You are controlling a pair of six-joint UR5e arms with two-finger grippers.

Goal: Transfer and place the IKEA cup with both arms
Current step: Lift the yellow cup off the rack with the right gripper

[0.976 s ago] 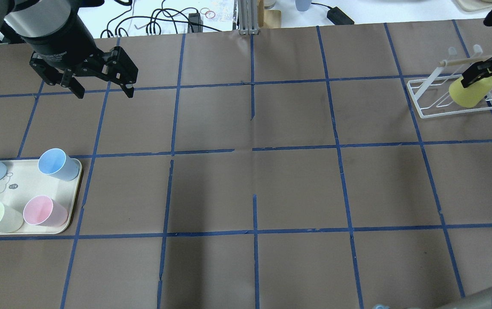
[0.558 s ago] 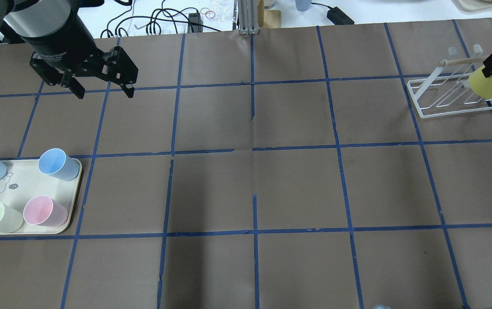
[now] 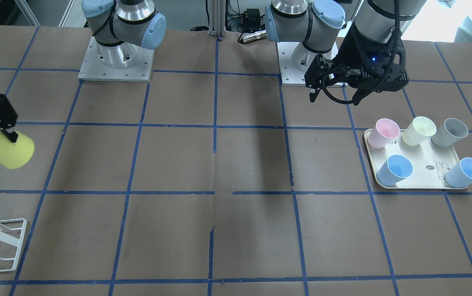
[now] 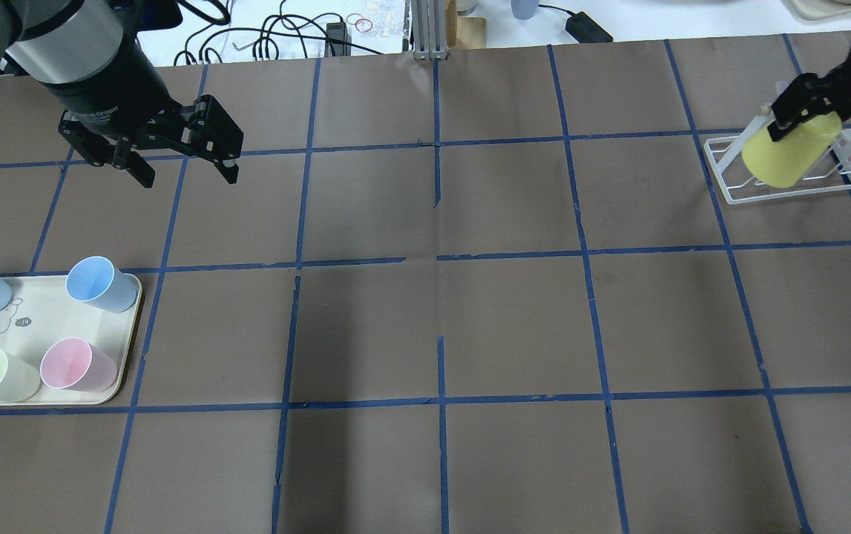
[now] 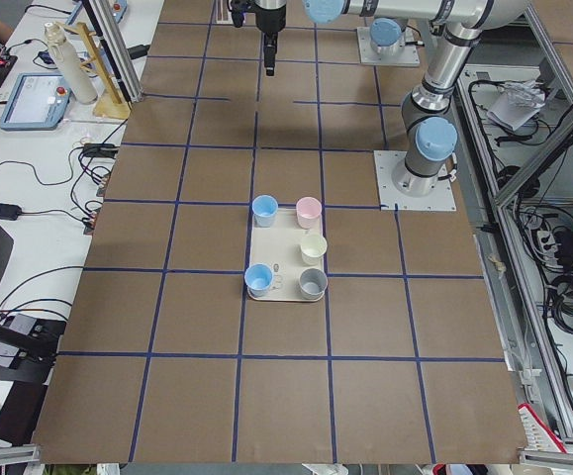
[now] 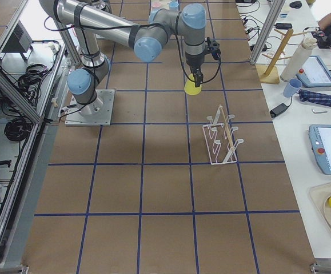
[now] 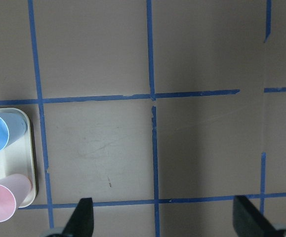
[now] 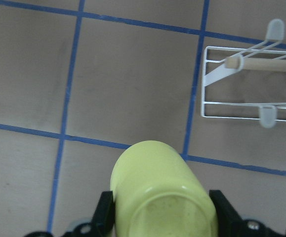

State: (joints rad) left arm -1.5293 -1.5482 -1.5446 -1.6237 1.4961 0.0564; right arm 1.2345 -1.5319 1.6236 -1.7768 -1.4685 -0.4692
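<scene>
My right pincer (image 4: pixel 796 113) is clenched on the yellow IKEA cup (image 4: pixel 785 159). It holds the cup tipped in the air near the white rack (image 4: pixel 725 182), by the desk's (image 4: pixel 440 311) right edge. My left pincer (image 4: pixel 189 178) hangs released near the left edge.

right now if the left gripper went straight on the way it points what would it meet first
Most likely the bare brown table: the open left gripper points down at paper crossed by blue tape, with the tray off to one side.
</scene>
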